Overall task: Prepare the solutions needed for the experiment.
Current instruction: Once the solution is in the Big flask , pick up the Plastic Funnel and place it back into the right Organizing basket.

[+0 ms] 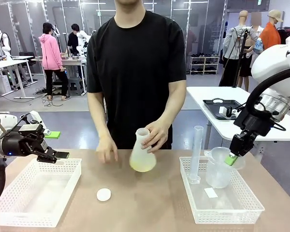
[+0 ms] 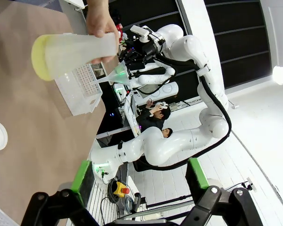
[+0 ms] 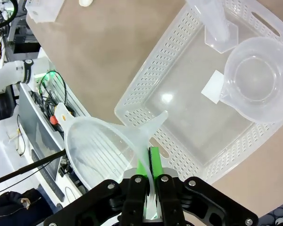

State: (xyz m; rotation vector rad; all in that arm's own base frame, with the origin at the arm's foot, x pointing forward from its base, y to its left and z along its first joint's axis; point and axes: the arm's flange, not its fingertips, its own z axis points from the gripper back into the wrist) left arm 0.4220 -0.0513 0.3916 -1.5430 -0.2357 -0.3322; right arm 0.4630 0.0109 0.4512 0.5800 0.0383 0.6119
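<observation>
Hovering over the white basket (image 1: 19,203) at the left, the left pincer (image 1: 57,145) has its jaws spread wide with nothing between them, likely waiting until something is ready to be fetched. Next along, the person's free hand (image 1: 107,153) holds its fingertips above the brown surface (image 1: 150,208), probably to pick something up. A small white round disc (image 1: 103,194) lies near it, on the robot's side.

At the middle, the person's other hand (image 1: 157,136) grips the neck of a frosted conical flask (image 1: 141,153) and tips it. The pale yellow-green solution (image 1: 143,167) therefore pools along the low edge of the flask's base. The tilt suggests swirling or checking the level.

Further right, a second basket (image 1: 232,212) keeps the vessels together: a tall graduated cylinder (image 1: 197,152), a clear beaker (image 1: 217,176) and a white slip (image 1: 211,192). Near the beaker's rim, the right pincer (image 1: 230,158) is clamped on the rim of a translucent funnel (image 3: 99,146), seemingly being put down in the basket. No brand, label or writing is legible anywhere.
</observation>
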